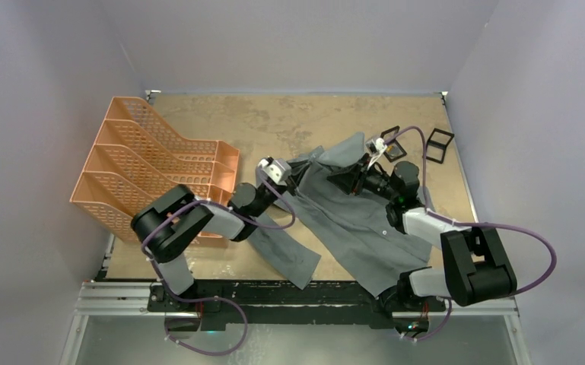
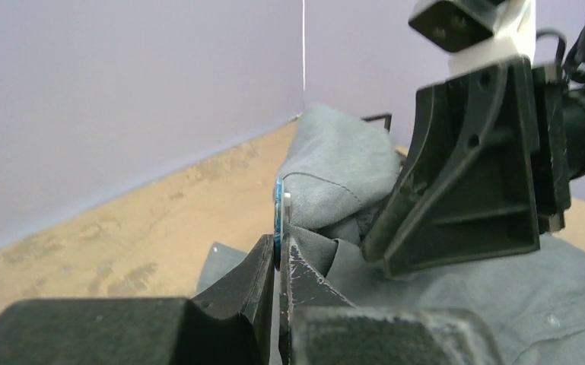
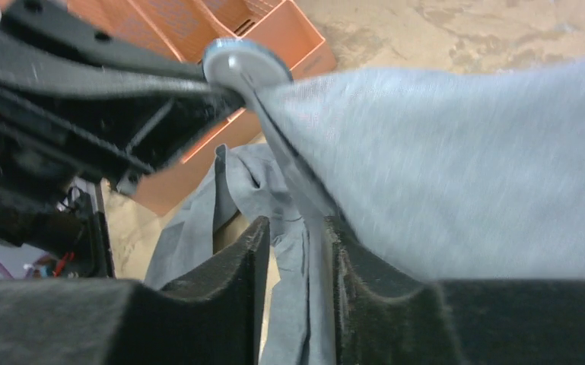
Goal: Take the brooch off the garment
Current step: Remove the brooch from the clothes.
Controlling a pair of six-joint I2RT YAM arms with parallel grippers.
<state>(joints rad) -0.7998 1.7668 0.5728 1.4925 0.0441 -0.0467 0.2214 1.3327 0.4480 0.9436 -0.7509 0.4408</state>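
Left wrist view told most of the story. The left gripper (image 2: 278, 251) was clamped shut on the rim of the brooch (image 2: 279, 211), a small disc seen edge-on. The disc sat tight against a bunched-up peak of the grey garment (image 2: 338, 163), so it was up off the table with the cloth tented around it. Not free yet, imo.

The right gripper (image 3: 297, 239) was just beside it. Its fingers were a bit apart with a fold of shirt running through the gap, and that looked loose rather than pinched.

The step in hand looked like the actual pull-off. The next move probably needed the right side to get a firm hold on the cloth close to the disc while the left pulled straight away. Otherwise the whole shirt would likely just come along.
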